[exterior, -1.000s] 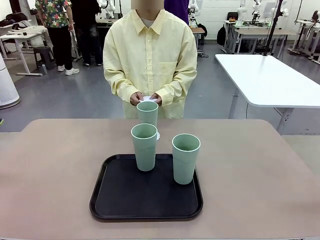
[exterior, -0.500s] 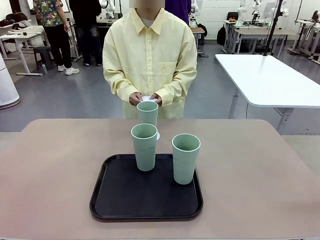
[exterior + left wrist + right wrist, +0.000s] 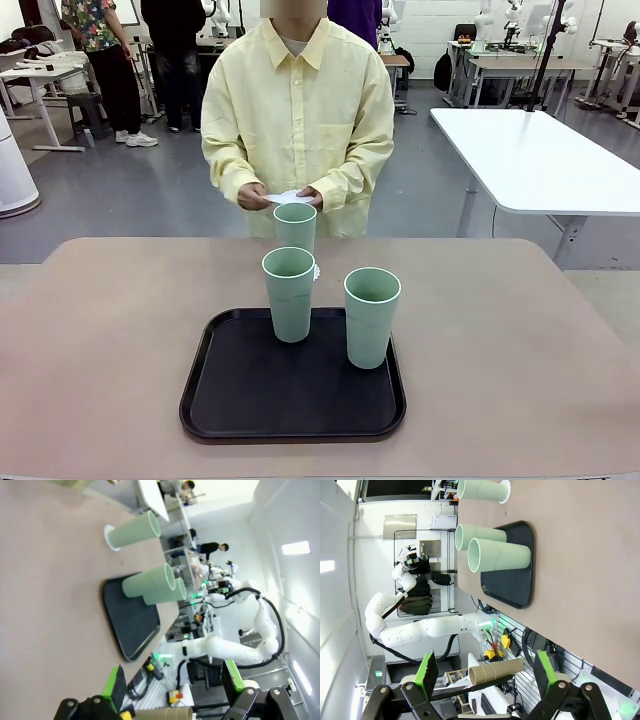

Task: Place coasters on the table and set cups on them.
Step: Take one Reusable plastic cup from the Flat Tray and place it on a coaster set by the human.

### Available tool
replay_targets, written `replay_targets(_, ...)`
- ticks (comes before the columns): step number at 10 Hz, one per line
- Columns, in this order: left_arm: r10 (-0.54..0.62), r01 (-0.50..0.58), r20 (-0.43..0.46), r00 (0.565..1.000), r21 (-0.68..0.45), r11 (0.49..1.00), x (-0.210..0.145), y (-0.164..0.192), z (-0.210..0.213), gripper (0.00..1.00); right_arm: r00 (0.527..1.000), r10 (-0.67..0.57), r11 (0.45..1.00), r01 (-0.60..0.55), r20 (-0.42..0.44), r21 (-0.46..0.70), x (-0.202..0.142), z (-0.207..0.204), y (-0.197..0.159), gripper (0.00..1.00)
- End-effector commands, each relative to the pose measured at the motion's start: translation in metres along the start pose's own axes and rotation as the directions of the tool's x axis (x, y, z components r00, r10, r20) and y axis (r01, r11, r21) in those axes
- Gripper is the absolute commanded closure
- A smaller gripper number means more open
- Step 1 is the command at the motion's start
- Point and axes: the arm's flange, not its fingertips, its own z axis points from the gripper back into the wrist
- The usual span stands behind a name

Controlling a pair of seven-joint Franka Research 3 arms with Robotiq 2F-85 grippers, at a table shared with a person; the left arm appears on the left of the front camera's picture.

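Observation:
A person at the far side holds white coasters [image 3: 287, 197] in both hands above the table [image 3: 120, 330]. One pale green cup [image 3: 295, 225] stands on the table on a coaster [image 3: 316, 271] whose lacy edge peeks out. Two more cups [image 3: 289, 293] [image 3: 371, 316] stand on a black tray [image 3: 292, 400]. In the left wrist view my left gripper [image 3: 175, 680] is open and holds nothing, far from the cup [image 3: 132, 530] on its coaster [image 3: 109, 536]. My right gripper [image 3: 485, 672] is also open and holds nothing, well away from the tray cups [image 3: 500, 555].
The black tray [image 3: 512, 585] sits in the middle of the table near my side. Bare tabletop lies to both sides of it. A white-topped table [image 3: 540, 160] stands behind at the right, and other people stand far off at the back left.
The person's hand on the picture's left has moved out to the left, drawing the white coasters apart. The cups and the tray have not moved.

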Motion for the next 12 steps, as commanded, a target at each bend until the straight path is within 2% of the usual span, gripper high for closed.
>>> replay_targets(1,0.019,-0.019,0.006,1.000,0.003,1.000,0.0009,-0.0019,-0.0002,0.00,1.000,0.008,1.000,-0.008,0.000,0.010,-0.0001,0.0004,0.0007,0.00)
replay_targets(12,0.019,-0.019,0.006,1.000,0.003,1.000,0.0009,-0.0019,-0.0002,0.00,1.000,0.008,1.000,-0.008,0.000,0.010,-0.0001,0.0004,0.0007,0.00)
